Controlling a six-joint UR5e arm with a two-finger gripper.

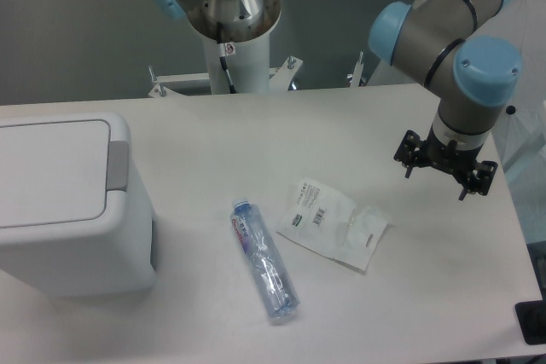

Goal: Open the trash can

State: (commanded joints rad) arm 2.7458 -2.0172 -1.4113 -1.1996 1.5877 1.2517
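Note:
The trash can (68, 202) is a large boxy white bin at the left edge of the table. Its flat white lid (51, 172) lies shut, and the grey push tab (118, 164) sits on the lid's right side. My gripper (444, 166) hangs at the right side of the table, far from the trash can, under the blue-capped wrist. Its black body and fingers show from above. The fingers are spread open. Nothing shows in it.
A clear plastic bottle (265, 261) with a red and blue label lies on the table in the middle front. A crumpled white plastic packet (332, 223) lies to its right. The arm's base column (233, 36) stands behind the table. The table's right edge (512, 219) is near the gripper.

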